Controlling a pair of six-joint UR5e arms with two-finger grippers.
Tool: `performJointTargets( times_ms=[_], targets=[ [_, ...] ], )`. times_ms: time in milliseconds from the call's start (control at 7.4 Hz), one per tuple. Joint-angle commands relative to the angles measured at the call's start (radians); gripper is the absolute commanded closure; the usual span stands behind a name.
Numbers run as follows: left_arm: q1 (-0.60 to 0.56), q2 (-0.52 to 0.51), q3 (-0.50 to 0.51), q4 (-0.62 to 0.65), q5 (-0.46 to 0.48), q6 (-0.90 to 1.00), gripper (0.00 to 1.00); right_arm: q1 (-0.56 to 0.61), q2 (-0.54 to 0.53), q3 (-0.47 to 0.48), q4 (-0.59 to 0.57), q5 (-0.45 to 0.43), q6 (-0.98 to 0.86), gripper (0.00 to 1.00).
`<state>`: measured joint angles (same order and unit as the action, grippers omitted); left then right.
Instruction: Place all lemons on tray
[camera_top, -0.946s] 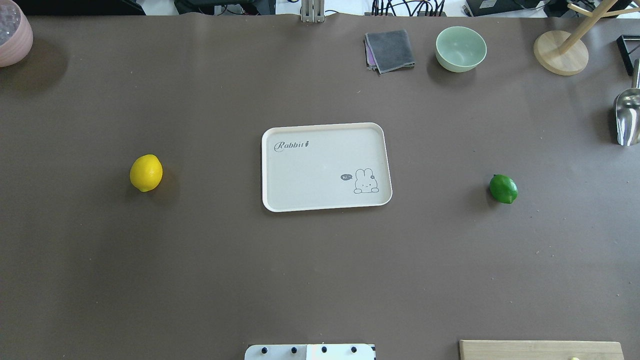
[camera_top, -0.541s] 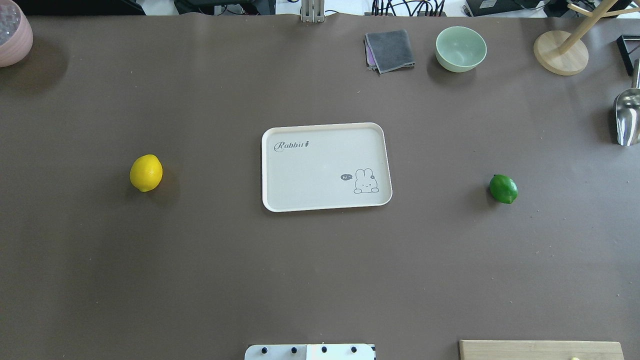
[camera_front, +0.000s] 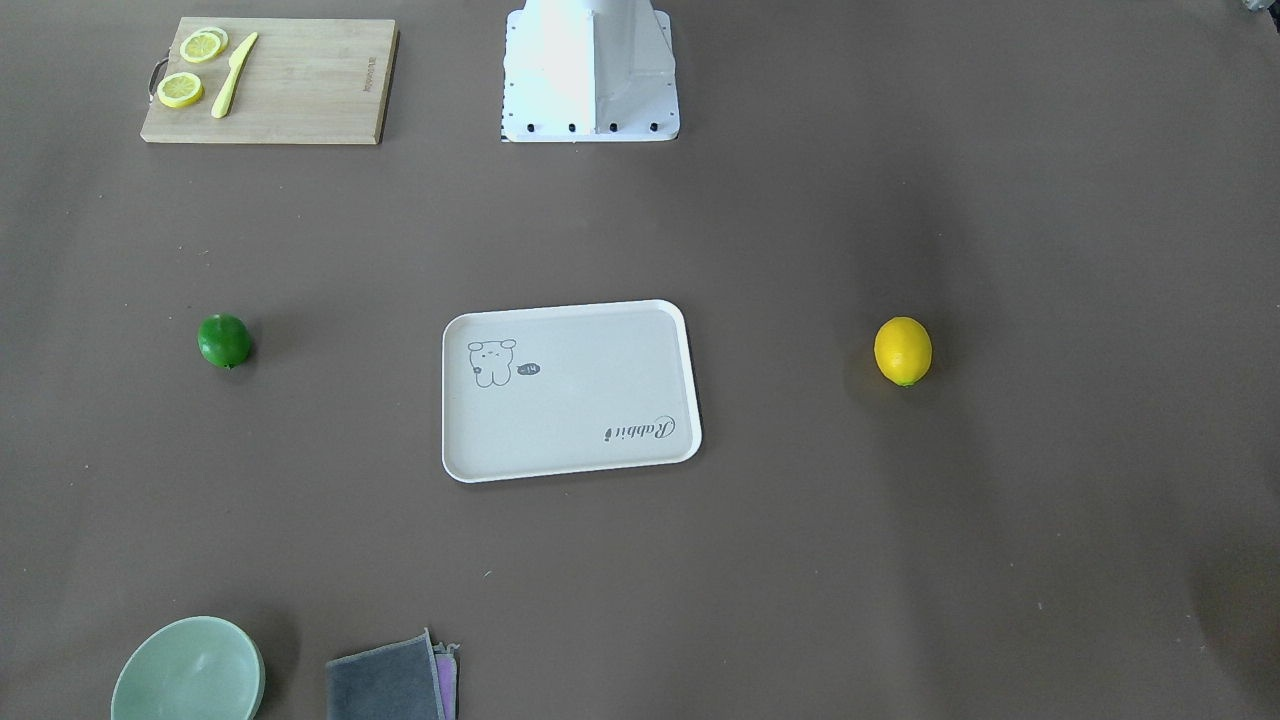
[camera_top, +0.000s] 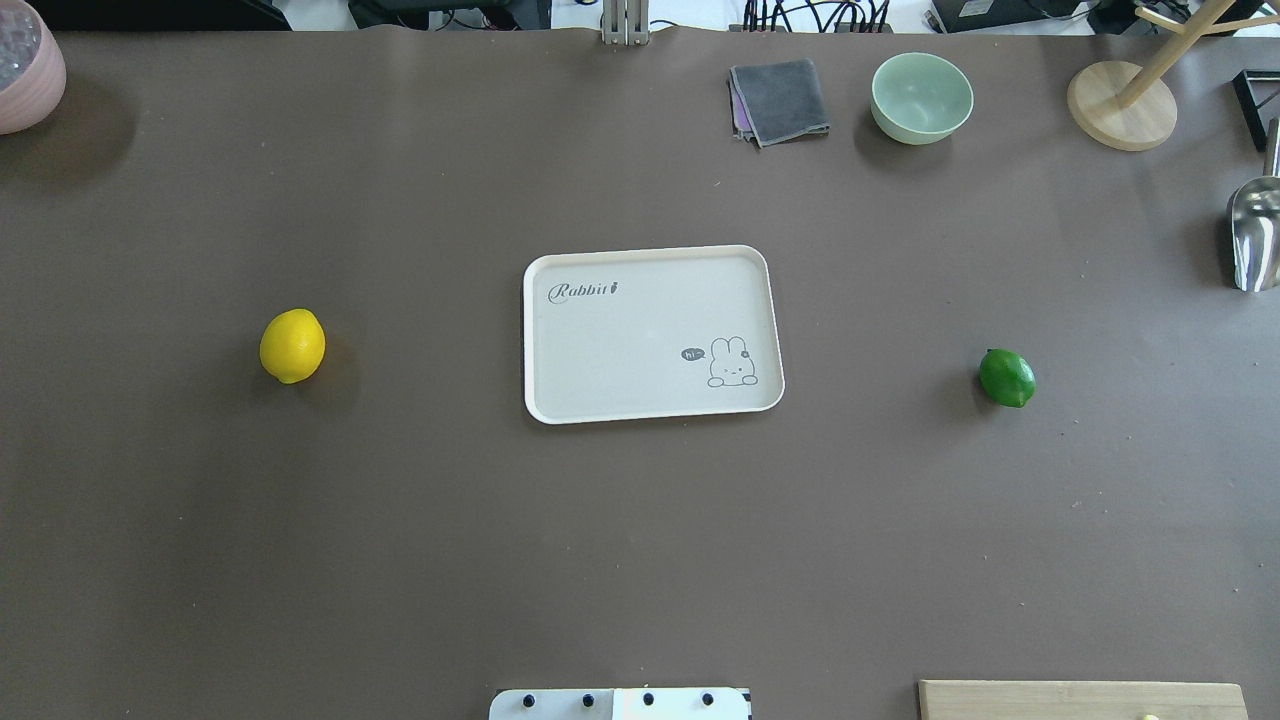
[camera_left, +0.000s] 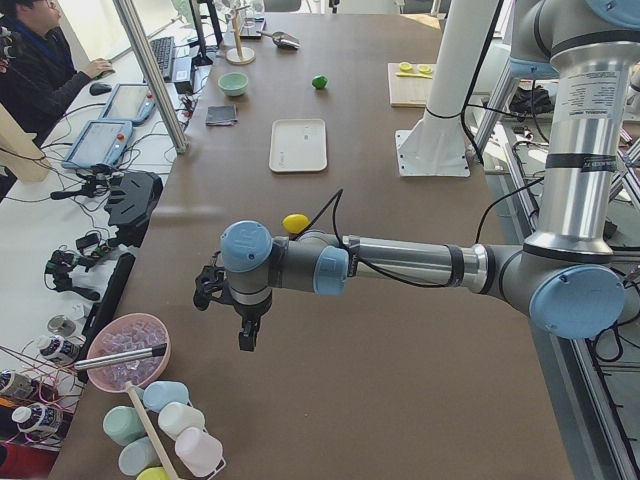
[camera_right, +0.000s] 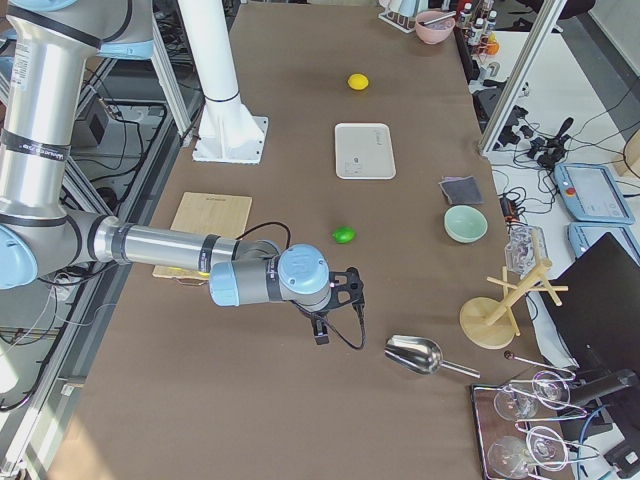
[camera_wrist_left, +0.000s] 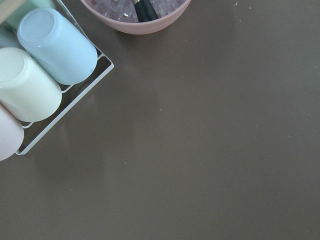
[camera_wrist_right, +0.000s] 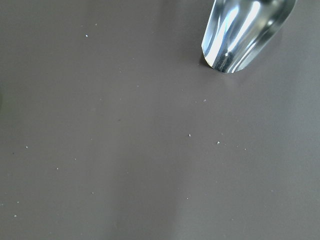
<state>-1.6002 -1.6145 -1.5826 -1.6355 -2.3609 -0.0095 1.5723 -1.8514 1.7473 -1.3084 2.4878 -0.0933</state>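
Note:
The yellow lemon (camera_top: 292, 346) lies on the brown table left of the tray (camera_top: 640, 340). The dark green lemon (camera_top: 1007, 378) lies to the tray's right. The off-white tray with the rabbit drawing holds nothing. Both lemons also show in the front-facing view, yellow (camera_front: 903, 351) and green (camera_front: 224, 340). My left gripper (camera_left: 245, 335) shows only in the exterior left view, above the table well short of the yellow lemon (camera_left: 295, 222). My right gripper (camera_right: 320, 335) shows only in the exterior right view, near the metal scoop. I cannot tell whether either is open or shut.
A wooden cutting board (camera_front: 290, 85) with lemon slices and a yellow knife sits by the robot base (camera_front: 590, 70). A green bowl (camera_top: 921, 97), grey cloth (camera_top: 780, 100), wooden stand (camera_top: 1120, 105) and metal scoop (camera_top: 1255, 235) stand far right. A pink bowl (camera_top: 25, 70) and a cup rack (camera_wrist_left: 40, 65) stand far left.

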Motion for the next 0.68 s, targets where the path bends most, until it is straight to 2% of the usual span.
performJointTargets(
  times_ms=[0,135,270,405,541],
  targets=[
    [0.002,0.016,-0.002,-0.106,-0.001,0.003,0.02,0.000,-0.003,0.001,0.011,0.002,0.010,0.00],
    [0.002,0.060,0.003,-0.209,-0.001,-0.003,0.02,0.000,-0.003,0.001,0.008,0.002,0.013,0.00],
    [0.002,0.117,-0.002,-0.258,-0.003,-0.006,0.02,0.000,-0.003,0.000,0.006,0.002,0.014,0.00],
    [0.005,0.104,-0.004,-0.259,-0.006,-0.009,0.02,-0.003,0.001,0.000,0.001,0.002,0.017,0.00],
    [0.061,0.070,0.003,-0.245,-0.004,-0.010,0.02,-0.017,0.009,0.001,0.006,0.002,0.079,0.00]
  ],
)
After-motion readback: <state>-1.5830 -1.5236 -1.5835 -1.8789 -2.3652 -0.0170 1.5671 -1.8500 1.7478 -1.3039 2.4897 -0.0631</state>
